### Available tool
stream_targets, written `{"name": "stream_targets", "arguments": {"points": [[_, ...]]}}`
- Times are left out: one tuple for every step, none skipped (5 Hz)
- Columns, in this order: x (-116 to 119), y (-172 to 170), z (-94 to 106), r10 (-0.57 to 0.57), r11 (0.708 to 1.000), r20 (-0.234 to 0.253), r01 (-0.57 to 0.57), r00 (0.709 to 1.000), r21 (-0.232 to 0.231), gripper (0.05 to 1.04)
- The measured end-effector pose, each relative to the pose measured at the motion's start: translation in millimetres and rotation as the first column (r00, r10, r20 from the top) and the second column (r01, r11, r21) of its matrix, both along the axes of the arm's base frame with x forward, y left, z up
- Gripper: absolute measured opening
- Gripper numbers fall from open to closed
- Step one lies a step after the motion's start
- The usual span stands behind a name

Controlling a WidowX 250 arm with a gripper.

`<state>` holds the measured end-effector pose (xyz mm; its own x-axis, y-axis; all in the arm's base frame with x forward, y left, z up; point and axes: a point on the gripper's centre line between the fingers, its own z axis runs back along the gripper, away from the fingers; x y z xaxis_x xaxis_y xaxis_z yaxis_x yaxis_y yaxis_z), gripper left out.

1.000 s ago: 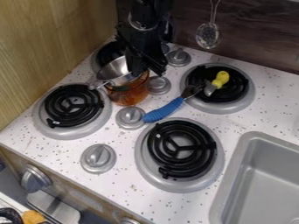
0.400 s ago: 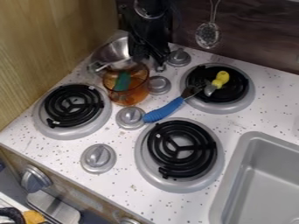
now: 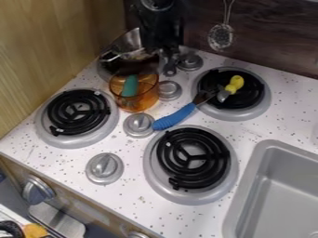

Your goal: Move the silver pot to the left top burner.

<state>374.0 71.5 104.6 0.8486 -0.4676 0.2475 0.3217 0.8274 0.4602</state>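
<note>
Gripper [image 3: 160,60] at far left of the stove; fingers pinching the right side of the silver pot [image 3: 129,41], contact point partly hidden. Pot is tilted, over the far left burner [image 3: 104,70], handle toward the left. Orange transparent container [image 3: 146,101] just nearer; blue-handled utensil [image 3: 175,116] right of it, on the counter [image 3: 140,200].
</note>
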Motion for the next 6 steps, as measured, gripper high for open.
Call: {"name": "stream_targets", "arguments": {"points": [[9,8,-8.7,-0.072,0.997,-0.002,0.072,0.997,0.012,0.055],[16,19,-7.2,-0.126,0.991,0.032,0.124,0.992,0.042,0.055],[23,23,-9.6,-0.17,0.984,0.062,0.166,0.983,0.064,0.055],[25,30,-18.7,-0.193,0.98,0.062,0.19,0.979,0.059,0.055],[24,36,-32.1,-0.208,0.978,0.045,0.207,0.977,0.036,0.055],[23,41,-36.4,-0.201,0.98,0.047,0.2,0.978,0.018,0.055]]}}
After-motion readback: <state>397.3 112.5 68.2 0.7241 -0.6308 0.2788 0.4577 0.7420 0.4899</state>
